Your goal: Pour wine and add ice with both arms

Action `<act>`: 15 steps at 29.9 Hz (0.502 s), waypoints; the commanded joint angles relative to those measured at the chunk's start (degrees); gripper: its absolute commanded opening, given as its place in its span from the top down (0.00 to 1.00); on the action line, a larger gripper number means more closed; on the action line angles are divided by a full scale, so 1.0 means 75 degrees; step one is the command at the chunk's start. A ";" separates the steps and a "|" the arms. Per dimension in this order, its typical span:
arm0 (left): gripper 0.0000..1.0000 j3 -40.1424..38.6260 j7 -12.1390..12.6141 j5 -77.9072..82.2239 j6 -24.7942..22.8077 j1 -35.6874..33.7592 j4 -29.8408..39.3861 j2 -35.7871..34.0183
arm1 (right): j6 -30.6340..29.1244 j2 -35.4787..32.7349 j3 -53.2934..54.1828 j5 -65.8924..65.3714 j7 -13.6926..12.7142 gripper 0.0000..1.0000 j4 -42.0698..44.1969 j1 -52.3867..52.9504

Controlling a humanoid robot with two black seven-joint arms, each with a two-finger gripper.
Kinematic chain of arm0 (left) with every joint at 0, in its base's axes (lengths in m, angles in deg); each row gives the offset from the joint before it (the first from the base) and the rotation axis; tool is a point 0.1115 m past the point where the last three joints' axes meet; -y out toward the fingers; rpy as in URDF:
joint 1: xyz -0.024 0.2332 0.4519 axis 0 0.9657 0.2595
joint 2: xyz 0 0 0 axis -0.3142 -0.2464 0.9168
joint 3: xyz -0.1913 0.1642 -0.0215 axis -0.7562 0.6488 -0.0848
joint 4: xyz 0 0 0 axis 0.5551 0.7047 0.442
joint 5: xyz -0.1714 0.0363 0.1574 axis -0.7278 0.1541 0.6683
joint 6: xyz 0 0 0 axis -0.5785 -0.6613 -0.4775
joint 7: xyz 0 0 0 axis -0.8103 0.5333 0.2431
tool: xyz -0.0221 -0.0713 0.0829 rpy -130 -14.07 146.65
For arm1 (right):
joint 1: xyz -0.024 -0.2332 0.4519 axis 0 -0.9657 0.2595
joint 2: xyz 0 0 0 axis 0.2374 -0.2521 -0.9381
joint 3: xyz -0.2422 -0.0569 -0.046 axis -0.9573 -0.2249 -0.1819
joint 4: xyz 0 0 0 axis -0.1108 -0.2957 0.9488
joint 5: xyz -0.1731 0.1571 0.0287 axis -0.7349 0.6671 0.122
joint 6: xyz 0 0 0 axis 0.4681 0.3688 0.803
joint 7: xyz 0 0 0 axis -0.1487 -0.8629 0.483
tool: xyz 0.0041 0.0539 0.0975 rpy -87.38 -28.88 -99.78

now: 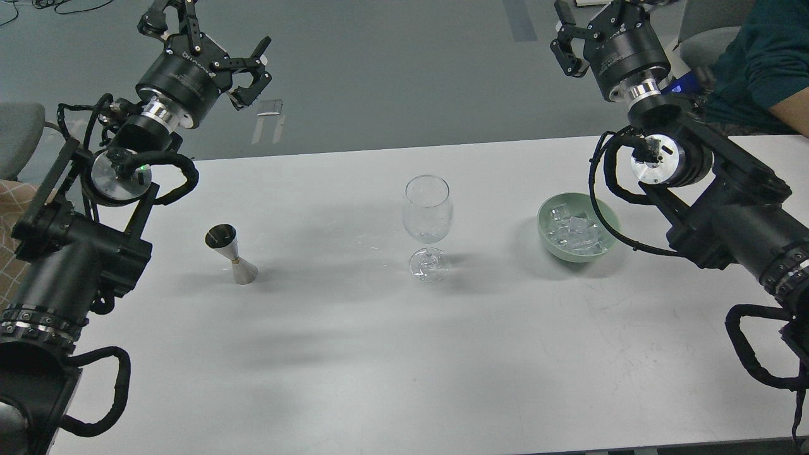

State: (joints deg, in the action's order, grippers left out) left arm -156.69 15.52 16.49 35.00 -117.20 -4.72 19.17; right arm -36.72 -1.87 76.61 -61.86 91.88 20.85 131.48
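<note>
- Wine glass: empty, upright mid-table, within both arms' reach.
- Ice: heaped in green bowl, right of glass.
- Jigger: left of glass.
- Left gripper: raised, fingers spread, holding nothing.
- Right gripper: raised; spread cannot be told.

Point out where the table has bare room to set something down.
The table's near half lies bare, as does the strip between jigger and glass. Tighter between the glass and ice bowl.
</note>
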 commanded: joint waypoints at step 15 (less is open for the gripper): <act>0.02 -0.0010 -0.0116 -0.0035 -0.0069 0.0103 -0.0128 -0.0174 | 0.0038 -0.0063 -0.0013 -0.0010 0.0000 0.00 0.0253 0.0056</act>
State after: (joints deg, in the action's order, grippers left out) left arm -156.93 14.63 16.24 34.77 -116.53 -5.42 17.78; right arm -36.35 -2.34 76.50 -61.89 91.88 21.84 132.02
